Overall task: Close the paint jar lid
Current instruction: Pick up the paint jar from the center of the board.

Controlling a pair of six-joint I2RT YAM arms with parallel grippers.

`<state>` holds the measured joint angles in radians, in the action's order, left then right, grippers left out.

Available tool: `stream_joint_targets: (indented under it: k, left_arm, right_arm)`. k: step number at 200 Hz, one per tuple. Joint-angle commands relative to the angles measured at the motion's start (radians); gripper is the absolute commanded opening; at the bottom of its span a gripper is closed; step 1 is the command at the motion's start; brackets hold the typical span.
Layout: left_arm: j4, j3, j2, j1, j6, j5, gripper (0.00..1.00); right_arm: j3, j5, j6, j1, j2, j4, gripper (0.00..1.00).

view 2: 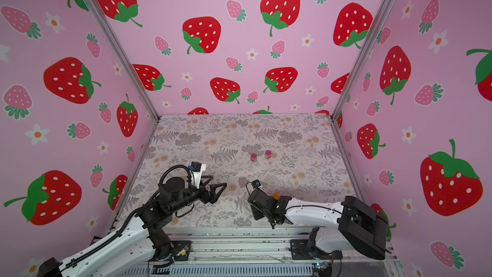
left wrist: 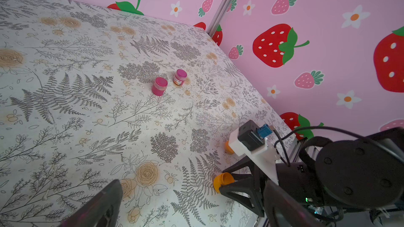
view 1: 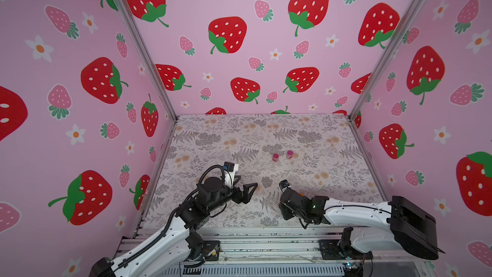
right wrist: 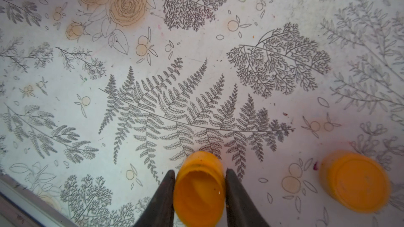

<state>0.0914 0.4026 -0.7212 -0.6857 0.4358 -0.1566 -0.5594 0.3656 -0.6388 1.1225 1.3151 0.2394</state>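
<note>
Big flowered table [view 1: 207,139], with two arms leaning in from its near edge. The left gripper [view 1: 249,180] hangs over the middle with its jaws spread wide and nothing between them. It's idle.

The right gripper [right wrist: 200,171] is the busy one. It's low at the near side of the table, right of centre, with its two dark fingers [right wrist: 166,193] pressed against either side of the orange jar [right wrist: 200,195]. The jar's mouth is open and the inside is glossy orange. Whether the jar is lifted or resting on the table, I can't tell.

Just beside the jar and clear of the fingers lies the orange lid [right wrist: 358,182], flat on the table. Well off toward the back stand a pink jar [view 1: 275,157] and a second pink jar [view 1: 290,153], close together, both capped, not in play.

To me this looks like the securing step: the jar is pinned and the lid isn't on yet. Next, I'd say, the right gripper needs to lift the jar and pass it to the left gripper. Then the right gripper must bring the lid square over the open mouth and press or twist it down while the left grip steadies the jar.
</note>
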Motion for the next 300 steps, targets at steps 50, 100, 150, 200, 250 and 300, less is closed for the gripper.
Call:
stream_joint_targets:
  k: [50, 100, 150, 200, 250, 300]
  left_arm:
    - [0.131, 0.009, -0.023, -0.003, -0.061, -0.075, 0.99]
    - [0.358, 0.031, -0.122, -0.003, -0.162, -0.140, 0.99]
    - [0.635, 0.088, -0.350, -0.001, -0.315, -0.222, 0.99]
    - [0.746, 0.271, -0.642, 0.031, -0.352, -0.408, 0.92]
    - [0.792, 0.329, -0.774, 0.036, -0.326, -0.504, 0.81]
    - [0.785, 0.325, -0.769, 0.036, -0.309, -0.511, 0.72]
  right_arm:
    - [-0.220, -0.117, 0.059, -0.111, -0.100, 0.249, 0.35]
    - [-0.456, -0.329, 0.163, -0.294, -0.065, 0.384, 0.34]
    - [-0.795, -0.545, 0.267, -0.437, 0.114, 0.539, 0.32]
    - [-1.018, -0.653, 0.349, -0.488, 0.241, 0.702, 0.31]
    - [-1.029, -0.705, 0.340, -0.490, 0.225, 0.738, 0.31]
    - [-1.001, -0.773, 0.337, -0.488, 0.203, 0.723, 0.30]
